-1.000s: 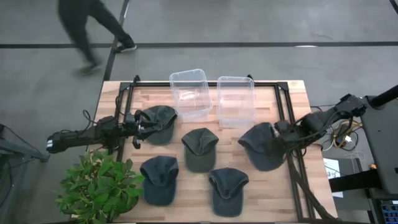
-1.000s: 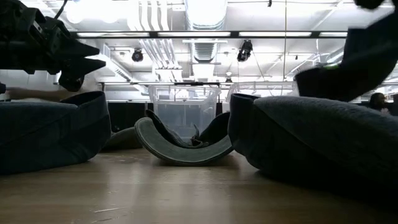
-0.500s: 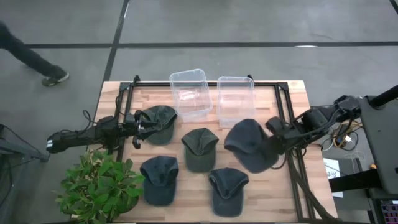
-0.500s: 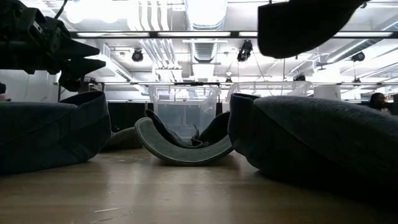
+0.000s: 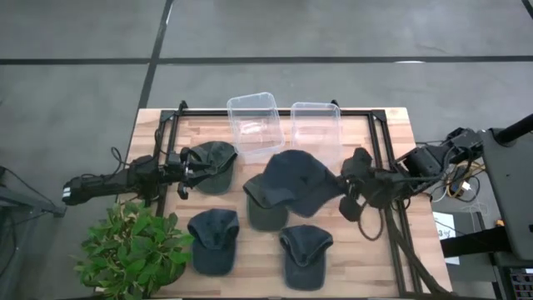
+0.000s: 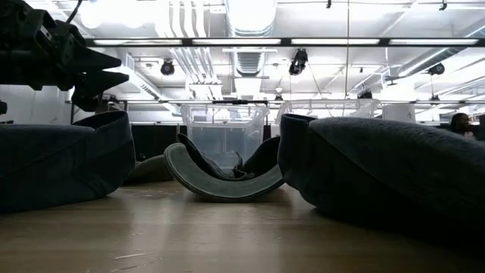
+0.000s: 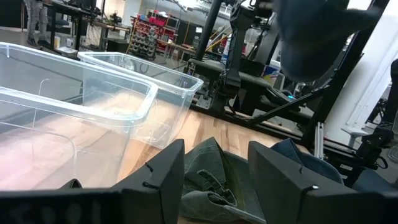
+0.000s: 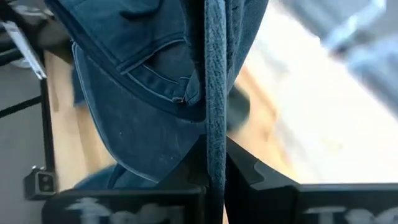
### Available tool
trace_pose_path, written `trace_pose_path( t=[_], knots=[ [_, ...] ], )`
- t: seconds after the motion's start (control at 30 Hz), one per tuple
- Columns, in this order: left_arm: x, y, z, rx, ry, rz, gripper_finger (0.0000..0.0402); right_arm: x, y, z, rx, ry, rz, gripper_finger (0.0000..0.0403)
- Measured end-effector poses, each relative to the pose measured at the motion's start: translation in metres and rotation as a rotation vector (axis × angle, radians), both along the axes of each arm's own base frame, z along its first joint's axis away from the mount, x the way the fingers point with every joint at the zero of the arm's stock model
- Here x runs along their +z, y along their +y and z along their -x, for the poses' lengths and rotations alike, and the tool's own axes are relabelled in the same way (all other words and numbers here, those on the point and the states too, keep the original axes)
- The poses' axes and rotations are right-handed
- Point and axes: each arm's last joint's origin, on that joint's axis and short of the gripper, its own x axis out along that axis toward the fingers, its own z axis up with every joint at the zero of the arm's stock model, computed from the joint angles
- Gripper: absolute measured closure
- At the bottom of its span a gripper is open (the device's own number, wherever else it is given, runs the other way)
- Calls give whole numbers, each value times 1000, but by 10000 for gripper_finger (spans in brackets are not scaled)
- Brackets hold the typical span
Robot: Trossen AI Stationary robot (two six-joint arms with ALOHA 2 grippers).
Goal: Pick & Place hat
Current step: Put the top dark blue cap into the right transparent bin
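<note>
I work over a wooden slat table (image 5: pixel 391 125) with a black frame around its edges, set on a grey floor; a potted plant (image 5: pixel 133 246) stands at its near left corner. In the low view the room beyond shows a ceiling of light strips and ducts. Two clear plastic bins sit side by side at the far edge: the left bin (image 5: pixel 254 125) and the right bin (image 5: pixel 316 133), both rectangular with rounded corners and thin glossy walls. The right gripper (image 5: pixel 350 182) is pinched tight on the carried hat (image 5: pixel 296 179), a dark blue denim cap with stitched seams, lifted off the table and hanging over the middle, just near of the right bin. It partly covers the middle hat (image 5: pixel 266 212), an olive cap lying flat. Two more soft denim caps lie along the near side: the near left hat (image 5: pixel 212 240) and the near right hat (image 5: pixel 306 254). The left gripper (image 5: pixel 185 172) hovers at the far left hat (image 5: pixel 212 162), a dark green cap, with its fingers (image 7: pixel 166 180) partly open and holding nothing.
</note>
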Motion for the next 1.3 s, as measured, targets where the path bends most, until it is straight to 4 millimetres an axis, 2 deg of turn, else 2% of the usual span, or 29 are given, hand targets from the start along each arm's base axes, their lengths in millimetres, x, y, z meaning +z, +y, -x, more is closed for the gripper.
trace_pose_path(
  t=[0.3, 0.53, 0.7, 0.9, 1.03, 1.17, 1.3],
  knots=[
    [0, 0, 0, 0, 0, 0, 232, 16, 10, -3, 224, -135, 175, 390],
    [0, 0, 0, 0, 0, 0, 232, 18, 12, -5, 248, -159, 185, 390],
    [0, 0, 0, 0, 0, 0, 232, 28, 16, -7, 330, -269, 76, 390],
    [0, 0, 0, 0, 0, 0, 232, 52, 22, -1, 576, -533, -74, 390],
    [0, 0, 0, 0, 0, 0, 232, 59, 25, 3, 763, -715, -152, 390],
    [0, 0, 0, 0, 0, 0, 232, 57, 28, 8, 920, -851, -223, 390],
    [0, 0, 0, 0, 0, 0, 232, 47, 33, 8, 1057, -945, -282, 390]
  ],
)
